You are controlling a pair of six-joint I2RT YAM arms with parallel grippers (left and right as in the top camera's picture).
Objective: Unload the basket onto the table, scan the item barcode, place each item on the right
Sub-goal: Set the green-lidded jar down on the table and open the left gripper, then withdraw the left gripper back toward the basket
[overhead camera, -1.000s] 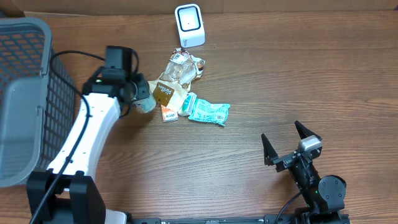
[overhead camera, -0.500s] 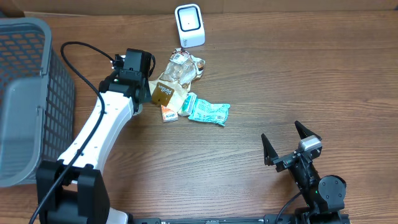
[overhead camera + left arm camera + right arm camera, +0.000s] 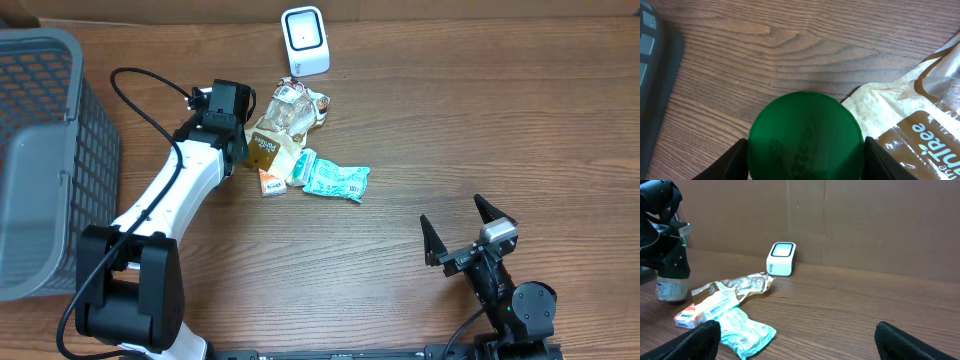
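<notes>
One green-lid bottle [image 3: 806, 130] sits tight in my left gripper [image 3: 806, 161]; my right gripper [image 3: 450, 210] is open. Swinging low could hit the bags [image 3: 285, 125].

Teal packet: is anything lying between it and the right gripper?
Nothing. In the overhead view the table is bare wood from the teal packet to the open right gripper. The right wrist view shows the same.

a grey basket [image 3: 50, 90] stands far left; a teal packet [image 3: 335, 180] lies beside an orange packet [image 3: 271, 183].
</notes>
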